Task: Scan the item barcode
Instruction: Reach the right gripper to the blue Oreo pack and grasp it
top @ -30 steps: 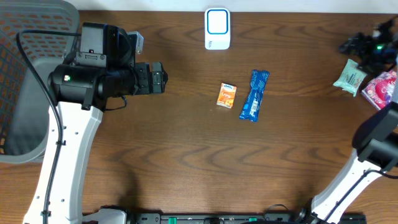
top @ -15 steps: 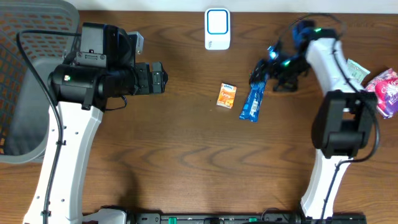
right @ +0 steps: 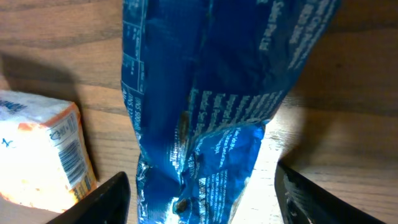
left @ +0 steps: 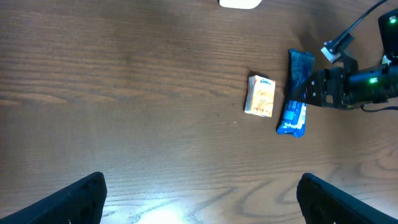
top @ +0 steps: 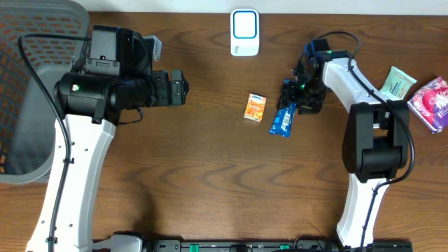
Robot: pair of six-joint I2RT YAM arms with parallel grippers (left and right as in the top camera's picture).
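A long blue snack packet [top: 282, 120] lies flat on the wooden table, right of centre. My right gripper [top: 292, 96] is down over its upper half. In the right wrist view the packet [right: 205, 112] fills the space between the two dark fingers [right: 106, 199], which stand apart on either side of it with table showing by the right one. The right gripper [right: 208, 196] is open. My left gripper [top: 183, 89] hangs open over bare table at the left, and in its own view [left: 199, 196] nothing is between its fingers. The packet [left: 295, 106] shows there too.
A small orange packet [top: 255, 108] lies just left of the blue one, close to the right gripper's left finger [right: 37, 149]. A white scanner [top: 245, 32] sits at the back centre. A grey basket [top: 28, 105] is at far left. Green [top: 395, 82] and pink [top: 430, 101] packets lie at far right.
My right arm has swung in from the far right edge and come down over the blue packet, its jaws narrowing somewhat. The left arm has not moved.
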